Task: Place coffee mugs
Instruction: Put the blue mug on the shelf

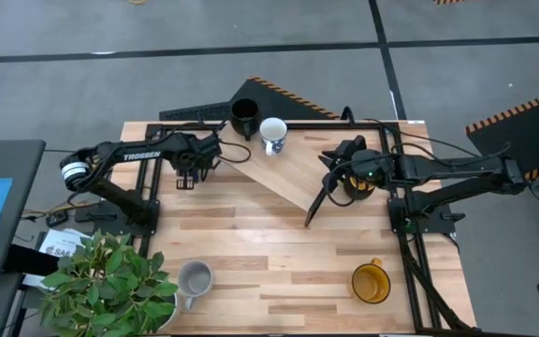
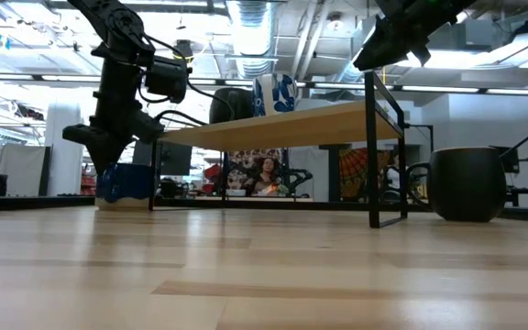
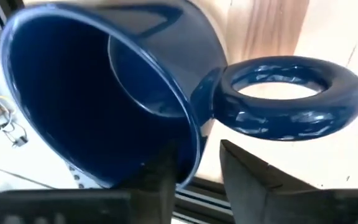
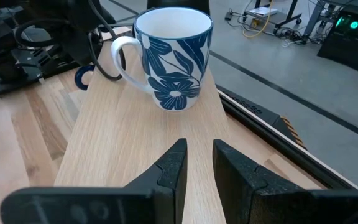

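Both claws differ: left claw (image 3: 194,177) is closing on the dark blue mug's (image 3: 104,87) wall, right claw (image 4: 197,165) empty, narrowly parted.

- Raised wooden shelf (image 1: 288,167): far end taken by black mug (image 1: 243,117) and white floral mug (image 1: 272,134); remainder bare.
- Table's near edge: plant (image 1: 110,281) left, grey mug (image 1: 195,279), yellow mug (image 1: 371,282) right; open between.
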Motion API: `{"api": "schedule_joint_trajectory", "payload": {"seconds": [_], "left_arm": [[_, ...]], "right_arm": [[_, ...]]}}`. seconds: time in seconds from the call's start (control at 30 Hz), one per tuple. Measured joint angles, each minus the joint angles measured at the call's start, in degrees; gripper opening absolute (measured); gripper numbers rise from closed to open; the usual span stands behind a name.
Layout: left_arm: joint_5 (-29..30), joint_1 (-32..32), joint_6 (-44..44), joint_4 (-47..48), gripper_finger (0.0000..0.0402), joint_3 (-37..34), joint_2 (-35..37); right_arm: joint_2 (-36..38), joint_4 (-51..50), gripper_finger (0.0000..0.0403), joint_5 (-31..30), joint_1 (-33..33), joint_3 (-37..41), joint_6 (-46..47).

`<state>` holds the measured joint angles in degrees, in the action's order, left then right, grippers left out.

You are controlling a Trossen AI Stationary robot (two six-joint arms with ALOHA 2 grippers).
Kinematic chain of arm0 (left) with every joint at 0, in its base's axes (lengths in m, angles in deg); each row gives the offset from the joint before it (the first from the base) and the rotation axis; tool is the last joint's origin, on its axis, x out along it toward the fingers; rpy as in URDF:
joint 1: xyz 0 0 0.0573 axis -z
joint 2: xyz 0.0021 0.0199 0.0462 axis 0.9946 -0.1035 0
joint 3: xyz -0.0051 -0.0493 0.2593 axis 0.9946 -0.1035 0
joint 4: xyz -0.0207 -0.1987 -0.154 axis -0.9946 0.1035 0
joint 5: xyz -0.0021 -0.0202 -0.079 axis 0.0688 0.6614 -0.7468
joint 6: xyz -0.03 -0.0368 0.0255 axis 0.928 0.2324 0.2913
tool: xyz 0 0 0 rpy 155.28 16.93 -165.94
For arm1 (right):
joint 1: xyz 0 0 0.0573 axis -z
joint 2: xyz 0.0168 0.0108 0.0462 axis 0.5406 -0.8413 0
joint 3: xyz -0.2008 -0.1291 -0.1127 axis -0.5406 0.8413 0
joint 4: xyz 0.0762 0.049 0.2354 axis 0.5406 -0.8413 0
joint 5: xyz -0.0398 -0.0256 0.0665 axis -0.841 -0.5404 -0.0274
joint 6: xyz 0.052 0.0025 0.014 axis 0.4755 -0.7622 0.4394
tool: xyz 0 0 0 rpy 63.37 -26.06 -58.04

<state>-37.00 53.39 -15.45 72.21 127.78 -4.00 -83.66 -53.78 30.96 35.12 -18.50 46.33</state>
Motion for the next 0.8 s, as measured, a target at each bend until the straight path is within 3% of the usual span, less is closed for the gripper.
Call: {"api": "schedule_joint_trajectory", "payload": {"seconds": [0.1, 0.17, 0.53, 0.8], "left_arm": [[-0.50, 0.02, -0.23, 0.77, 0.0029, 0.04, 0.02], [-1.43, 0.02, 0.60, 1.50, 0.0012, -0.03, -0.08], [-1.61, 1.39, 7.21, 12.55, 0.0004, 0.55, 0.99], [-6.18, 6.01, 15.94, 26.05, 0.0002, 8.23, 6.80]], "right_arm": [[0.00, -0.01, 0.0103, 0.02, 0.00, 0.00, 0.00], [0.00, -0.02, 0.0103, 0.00, 0.00, 0.00, 0.00], [0.00, -0.02, 0.0103, 0.00, 0.00, 0.00, 0.02], [0.00, 0.62, 0.0103, 0.00, 0.00, 0.00, 0.02]]}}
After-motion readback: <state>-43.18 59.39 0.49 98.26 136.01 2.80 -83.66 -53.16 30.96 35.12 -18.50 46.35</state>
